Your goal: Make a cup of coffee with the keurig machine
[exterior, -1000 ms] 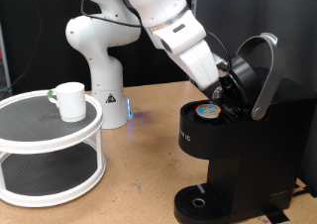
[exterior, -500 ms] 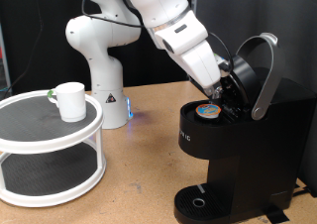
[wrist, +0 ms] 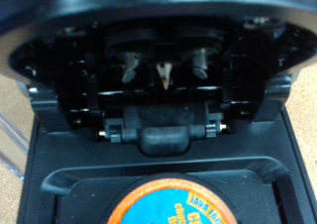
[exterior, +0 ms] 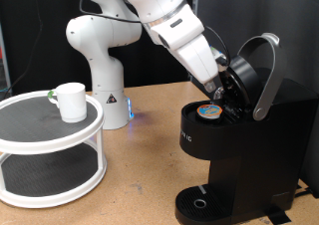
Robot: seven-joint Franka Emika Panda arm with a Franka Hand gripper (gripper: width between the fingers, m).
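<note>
The black keurig machine (exterior: pixel 249 150) stands at the exterior view's right with its silver-handled lid (exterior: pixel 261 71) raised. A small pod with an orange-and-blue top (exterior: pixel 209 112) sits in its open holder; it also shows in the wrist view (wrist: pixel 173 209), below the lid's inner needle (wrist: pixel 163 75). My gripper (exterior: pixel 225 92) hangs just above and behind the pod, between the holder and the lid, light against the machine. No fingers show in the wrist view. The white cup (exterior: pixel 70 101) stands on a white two-tier stand (exterior: pixel 40 135) at the left, far from the gripper.
The arm's white base (exterior: pixel 100 66) stands at the back between the stand and the machine. The wooden table (exterior: pixel 140 175) lies in front. The machine's round drip base (exterior: pixel 204 203) is at the bottom.
The gripper has opened. The pod, the lid and the cup have not moved.
</note>
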